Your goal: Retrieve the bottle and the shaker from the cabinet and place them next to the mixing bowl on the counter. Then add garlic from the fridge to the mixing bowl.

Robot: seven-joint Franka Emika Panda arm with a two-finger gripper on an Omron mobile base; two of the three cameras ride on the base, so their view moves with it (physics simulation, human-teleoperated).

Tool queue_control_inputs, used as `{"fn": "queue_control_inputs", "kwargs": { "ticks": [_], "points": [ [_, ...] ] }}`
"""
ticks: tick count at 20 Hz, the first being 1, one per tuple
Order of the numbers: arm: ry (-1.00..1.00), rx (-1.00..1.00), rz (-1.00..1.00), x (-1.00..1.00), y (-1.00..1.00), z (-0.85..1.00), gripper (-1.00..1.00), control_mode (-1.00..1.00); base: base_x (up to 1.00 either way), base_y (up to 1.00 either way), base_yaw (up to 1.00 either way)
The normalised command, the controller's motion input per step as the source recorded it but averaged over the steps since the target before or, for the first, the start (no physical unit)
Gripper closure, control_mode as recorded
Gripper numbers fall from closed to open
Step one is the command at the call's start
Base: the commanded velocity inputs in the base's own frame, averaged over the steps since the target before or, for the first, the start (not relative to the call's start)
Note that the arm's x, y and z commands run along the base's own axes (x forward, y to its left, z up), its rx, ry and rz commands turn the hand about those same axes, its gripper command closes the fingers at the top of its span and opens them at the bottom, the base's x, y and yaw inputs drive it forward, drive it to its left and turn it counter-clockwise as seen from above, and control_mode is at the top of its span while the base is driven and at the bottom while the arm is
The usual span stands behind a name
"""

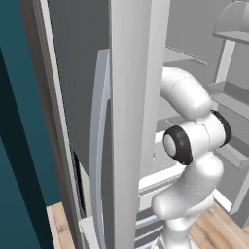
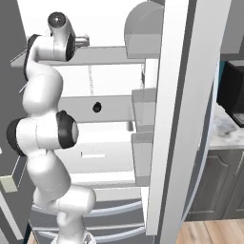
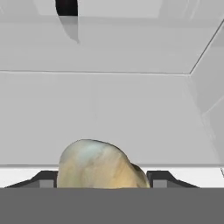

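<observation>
- Between the finger tips in the hand view: garlic (image 3: pixel 98 164), pale and lumpy, low against a white fridge shelf (image 3: pixel 109 113).
- Gripper (image 3: pixel 99 179) jaws sit partly closed on either side of the garlic, pads close against its flanks. Reads as a grip, but actual contact can't be confirmed.
- Risk: the bulb is rounded and uneven, so it could roll or squirt out if the pads bite off-centre.
- Risk: pulling out, the arm has to clear the fridge door (image 2: pixel 178 119) and its door bins (image 2: pixel 143 143), so a wide swing could clip them.
- Right base view has the arm (image 2: pixel 45 128) reaching up to an upper shelf; the garlic isn't visible there.
- Left base view is mostly door edge and handle (image 1: pixel 99 146), with the arm's elbow behind.
</observation>
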Motion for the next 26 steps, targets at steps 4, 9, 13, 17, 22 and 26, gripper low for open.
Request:
{"fn": "queue_control_inputs", "kwargs": {
  "ticks": [4,9,13,17,22,26],
  "points": [
    [-0.16,0.18,-0.06,-1.0,-0.61,-0.08,1.0,-1.0,0.0,0.0,0.0],
    [-0.09,0.23,0.0,-1.0,-0.51,0.15,1.0,-1.0,0.0,0.0,0.0],
    [-0.07,0.18,0.0,-1.0,-0.34,0.43,1.0,-1.0,0.0,0.0,0.0],
    [0.01,0.04,-0.02,-1.0,-0.27,0.18,1.0,-1.0,0.0,0.0,0.0],
    [0.08,0.0,-0.06,-1.0,-0.15,0.02,1.0,-1.0,0.0,0.0,0.0],
    [0.07,0.0,-0.01,-0.98,-0.19,-0.16,1.0,-1.0,0.0,0.0,0.0]
  ]
}}
